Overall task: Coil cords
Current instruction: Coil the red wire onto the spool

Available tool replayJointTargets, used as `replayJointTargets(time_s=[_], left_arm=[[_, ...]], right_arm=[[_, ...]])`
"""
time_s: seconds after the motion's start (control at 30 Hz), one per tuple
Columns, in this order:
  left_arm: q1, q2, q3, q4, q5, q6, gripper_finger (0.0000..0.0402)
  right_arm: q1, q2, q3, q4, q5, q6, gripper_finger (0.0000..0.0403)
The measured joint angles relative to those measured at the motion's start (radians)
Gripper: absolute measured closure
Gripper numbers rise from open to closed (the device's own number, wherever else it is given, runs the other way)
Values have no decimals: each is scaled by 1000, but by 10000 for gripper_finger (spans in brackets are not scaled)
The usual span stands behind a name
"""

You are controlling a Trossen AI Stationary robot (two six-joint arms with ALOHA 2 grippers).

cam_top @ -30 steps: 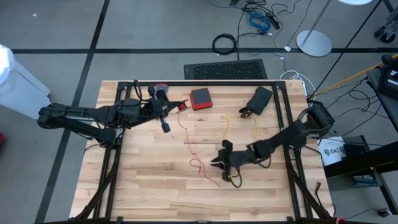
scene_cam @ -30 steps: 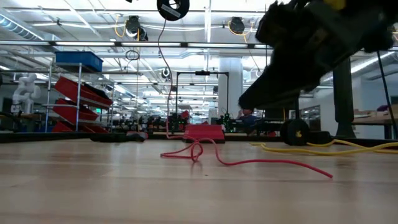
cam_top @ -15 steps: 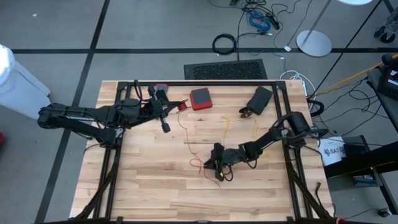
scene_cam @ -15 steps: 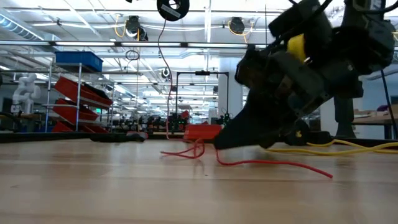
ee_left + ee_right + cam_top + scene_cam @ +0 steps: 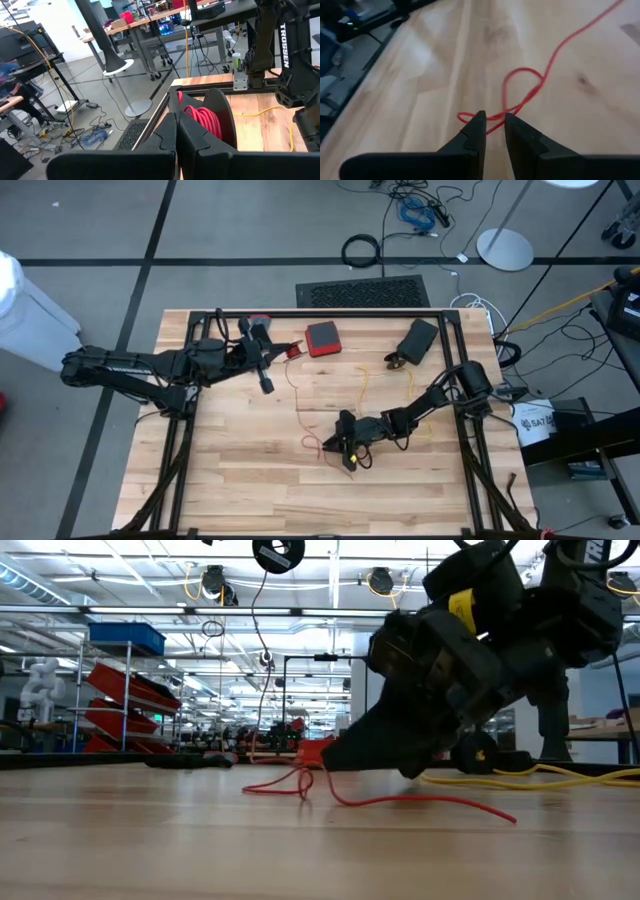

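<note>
High view: right tool (image 5: pixel 345 448) low at lower centre of desk (image 5: pixel 240 490), on thin red cord (image 5: pixel 313 442); yellow cord (image 5: pixel 363 383) loose at centre-right; left tool (image 5: pixel 266 383) clenched at upper left. Low view: red cord sprawled, uncoiled. Right wrist view: fingers (image 5: pixel 475 131) straddling the red loop. Coiling barely begun.

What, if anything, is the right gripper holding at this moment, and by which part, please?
The right gripper has its fingertips part open around the thin red cord, near the small loop at its end on the table; the left gripper holds the reel of red cord.
</note>
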Motion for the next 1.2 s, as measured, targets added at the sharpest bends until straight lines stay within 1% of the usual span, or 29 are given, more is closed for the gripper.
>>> replayJointTargets(time_s=[0.1,0.3,0.33,0.47,0.7,0.8,1.07,1.2], left_arm=[[0,0,0,-1,2,0,401],[0,0,0,-5,3,0,401],[0,0,0,-7,4,0,401],[0,0,0,-10,4,0,401],[0,0,0,-16,5,0,401],[0,0,0,-21,5,0,401],[0,0,0,-35,5,-2,401],[0,0,0,-38,5,-2,401]], right_arm=[[0,0,27,-15,-22,-5,346],[0,0,85,-133,-34,-13,346],[0,0,91,-153,-29,-12,346],[0,0,105,-250,45,2,346],[-2,0,106,-257,51,29,345],[-2,0,106,-259,50,46,334],[-12,-7,106,-275,34,48,286],[-21,-33,104,-298,36,47,274]])
